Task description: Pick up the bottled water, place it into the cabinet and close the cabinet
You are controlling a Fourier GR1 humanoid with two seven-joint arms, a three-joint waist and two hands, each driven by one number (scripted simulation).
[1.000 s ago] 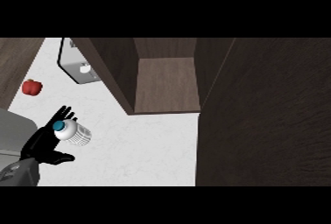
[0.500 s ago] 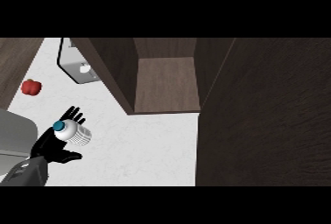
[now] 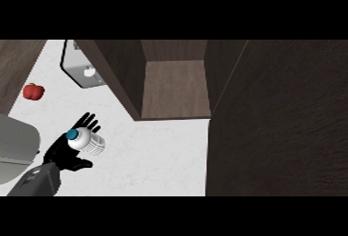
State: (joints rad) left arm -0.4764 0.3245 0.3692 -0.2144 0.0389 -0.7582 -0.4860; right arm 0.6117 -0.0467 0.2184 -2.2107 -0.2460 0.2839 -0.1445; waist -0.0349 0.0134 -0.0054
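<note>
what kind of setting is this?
Probably a kitchen: a white counter with an open wooden cabinet, a red pepper, and what may be a sink. The left hand is open against a water bottle.

I see the clear ribbed plastic water bottle (image 3: 87, 140) with its blue cap, cap toward me. The dark wooden cabinet (image 3: 175, 87) stands open beyond it.

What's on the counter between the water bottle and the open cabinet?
Nothing. In the head view, only bare white counter lies between the bottled water, which the left hand is open against, and the open cabinet.
</note>
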